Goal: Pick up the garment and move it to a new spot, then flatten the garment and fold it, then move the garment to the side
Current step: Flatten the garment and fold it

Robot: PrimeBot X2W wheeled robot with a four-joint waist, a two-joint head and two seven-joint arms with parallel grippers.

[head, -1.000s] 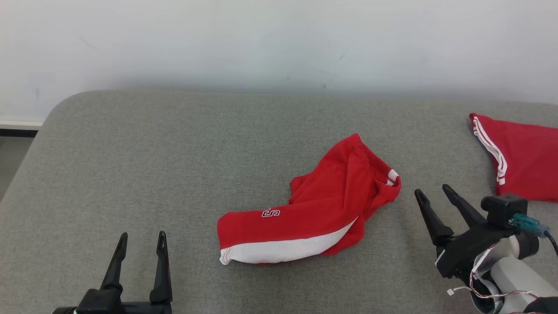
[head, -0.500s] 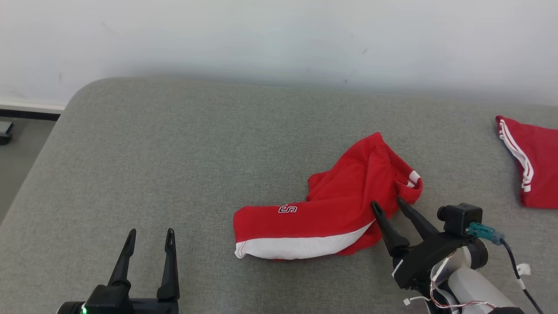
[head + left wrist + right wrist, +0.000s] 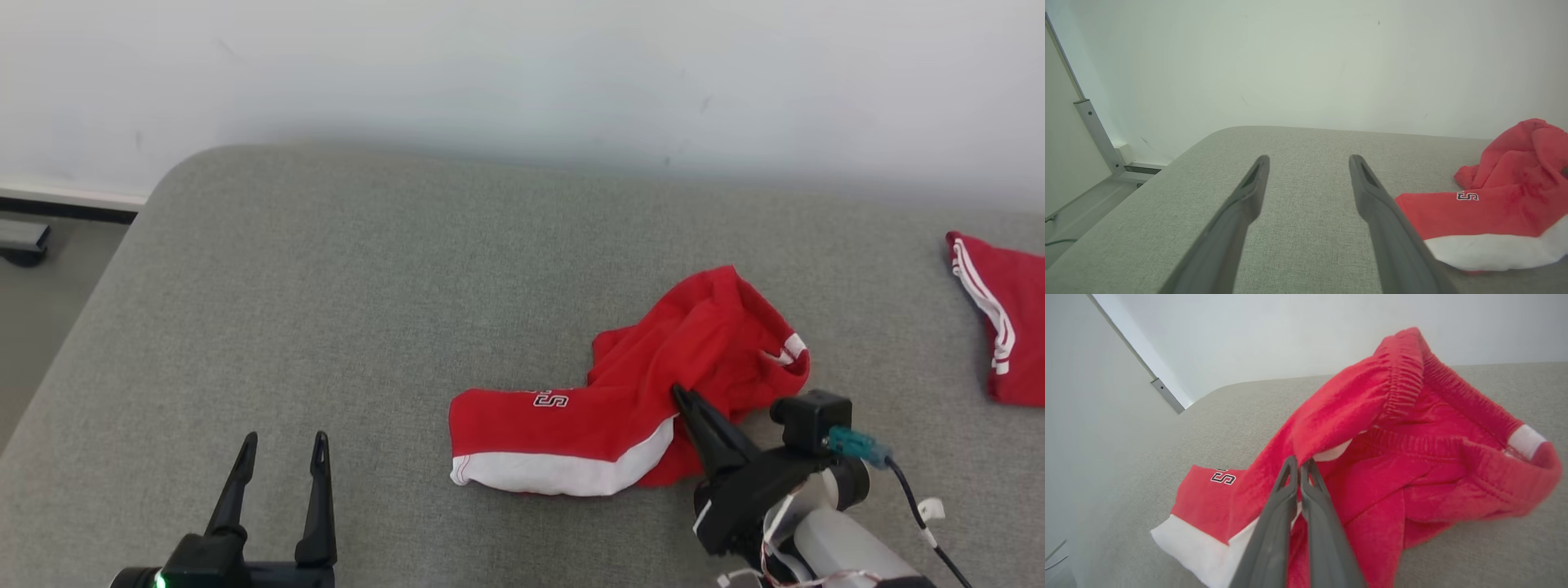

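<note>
Head view: a crumpled red garment [image 3: 620, 384] with a white hem band [image 3: 555, 472] and small lettering [image 3: 551, 400] lies on the gray padded surface [image 3: 367, 286], right of centre. Your right gripper [image 3: 679, 395] comes in from the lower right. Its two dark fingers are pressed together into one point, with the tip on the cloth just above the white band. Your left gripper [image 3: 284, 439] sits at the lower left with its fingers spread over bare surface, well apart from the garment. A second red piece [image 3: 1008, 327] with white stripes lies at the far right edge.

Left wrist view: your left gripper [image 3: 1308, 161] stands wide, holding nothing. The garment [image 3: 1494, 208] lies off to the right.

Right wrist view: your right gripper [image 3: 1299, 461] is closed, its tips pinching a raised fold of the garment [image 3: 1412, 477]. The elastic waistband [image 3: 1404, 375] gapes toward the upper right.
</note>
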